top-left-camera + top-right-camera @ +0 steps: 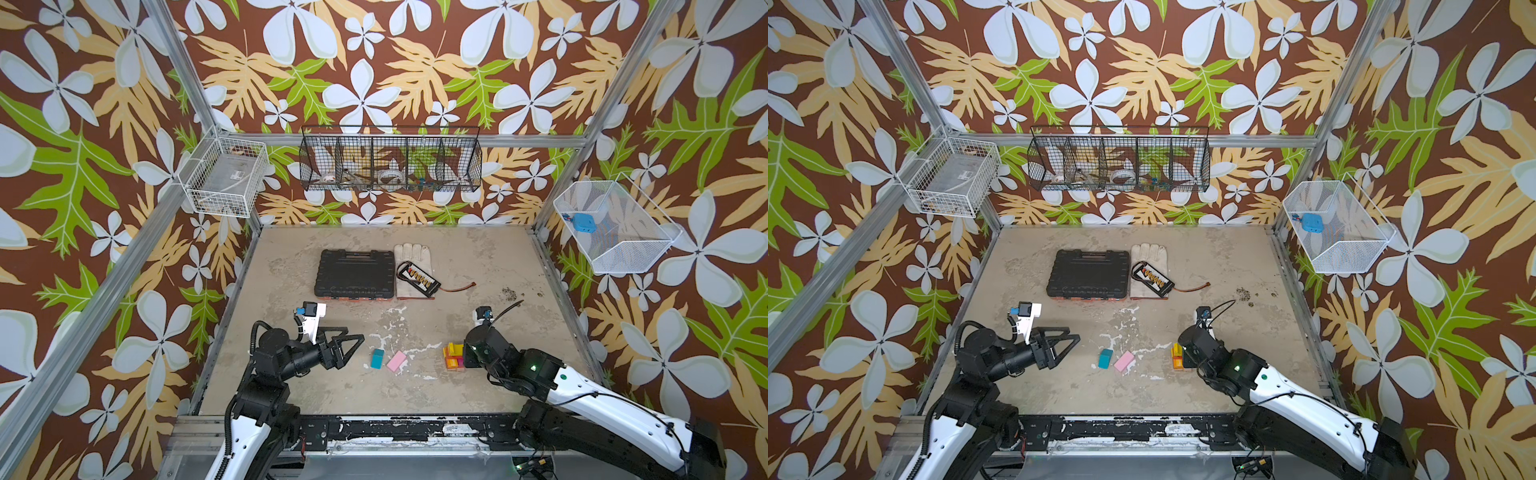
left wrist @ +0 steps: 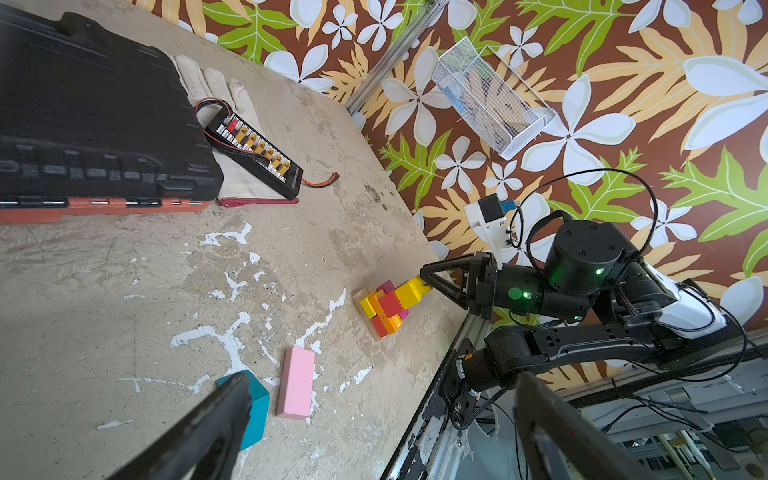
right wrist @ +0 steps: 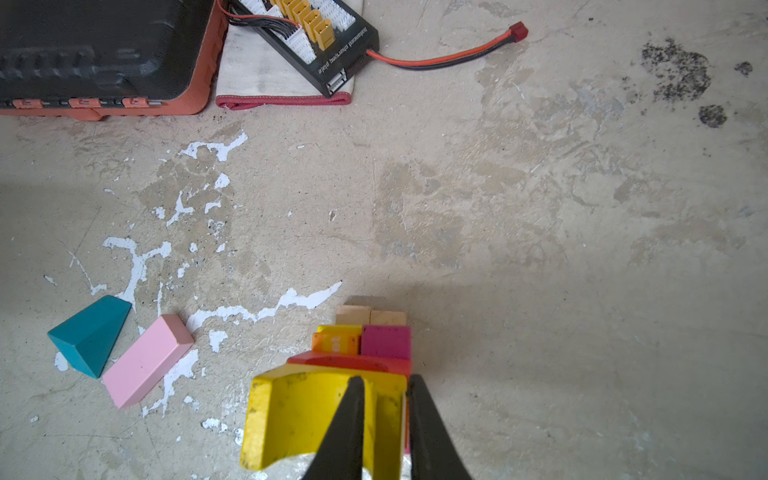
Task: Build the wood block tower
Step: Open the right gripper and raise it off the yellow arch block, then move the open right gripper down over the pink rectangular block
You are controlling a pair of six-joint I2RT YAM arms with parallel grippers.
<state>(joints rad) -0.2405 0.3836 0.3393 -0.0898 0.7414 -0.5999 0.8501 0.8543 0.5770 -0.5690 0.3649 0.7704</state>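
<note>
At desk (image 1: 457, 257) front right, your R hand (image 3: 386, 378) straddles a leg of the yellow arch (image 3: 299, 411) atop the tower (image 2: 384, 309), jaws nearly shut, prob. seating it; can't tell if pinching. L hand (image 1: 353, 353) hovers wide open, empty, near teal block (image 1: 377, 358).

Black case (image 3: 83, 41) cut off, tower (image 1: 1177, 362) half hidden
</note>
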